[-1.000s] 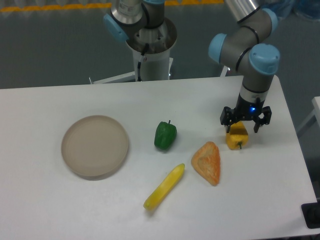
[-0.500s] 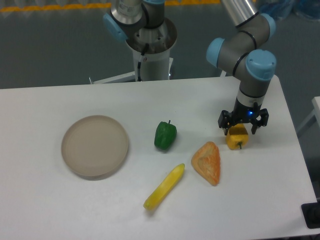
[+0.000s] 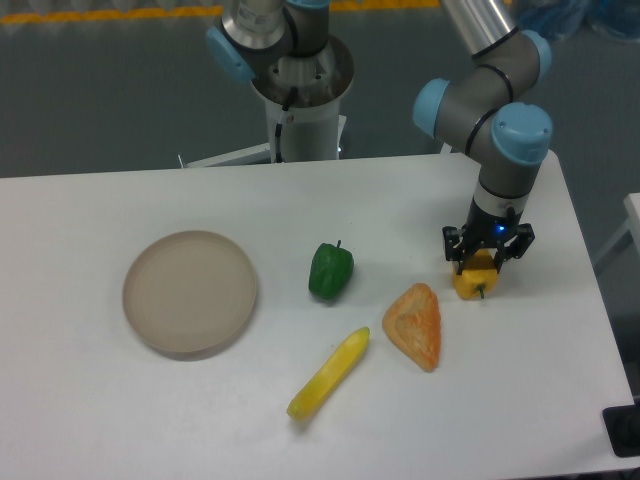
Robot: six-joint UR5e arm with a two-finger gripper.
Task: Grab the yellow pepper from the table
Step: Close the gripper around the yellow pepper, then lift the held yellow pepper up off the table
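Observation:
The yellow pepper point(image 3: 475, 277) lies on the white table point(image 3: 300, 210) at the right, just right of the orange wedge. My gripper point(image 3: 480, 264) points straight down over it. Its fingers have drawn in against the pepper's two sides and cover its top. The gripper is shut on the pepper, which still rests on the table.
An orange triangular wedge point(image 3: 416, 326) lies just left of the pepper. A green pepper point(image 3: 330, 270) sits in the middle. A long yellow corn-like piece point(image 3: 328, 374) lies in front of it. A round beige plate point(image 3: 190, 292) is at the left. The table's right edge is close to the gripper.
The gripper's jaws have narrowed from wide open to closed around the yellow pepper. The pepper has stayed in place on the table.

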